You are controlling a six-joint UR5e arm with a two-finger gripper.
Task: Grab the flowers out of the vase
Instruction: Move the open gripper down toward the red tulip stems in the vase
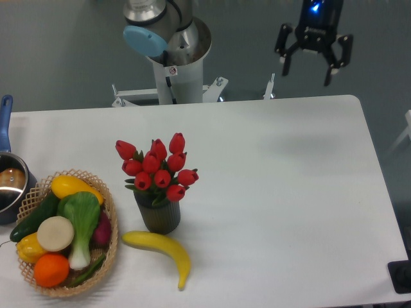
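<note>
Status of task: barely begun, in our judgement. We find the flowers [157, 165] seated in the vase [158, 215], stems down and buds spread wider than its mouth; nothing has been lifted.

Gripper [313, 67]: we see it high up and far to the upper right of the vase, over the rear edge of the surface [289, 192], well apart from the bunch. Its fingers are spread and grasp nothing. What is left, as we read it: travel across to the vase, descent over the buds, closing on the bunch, and the lift clear of the mouth.

Other items, placed against the vase:
- Banana [160, 247], just in front of the vase, close to its base or touching it; we cannot tell which.
- Wicker basket [110, 218] of vegetables and fruit, just to the left.
- Steel pot [11, 186] with a blue handle, far left, partly cut off.
- Robot base column [173, 64], behind, off the surface.

Obstructions: we see nothing above the bunch. The banana and basket crowd the vase low down, so we judge a top approach the safer one.
</note>
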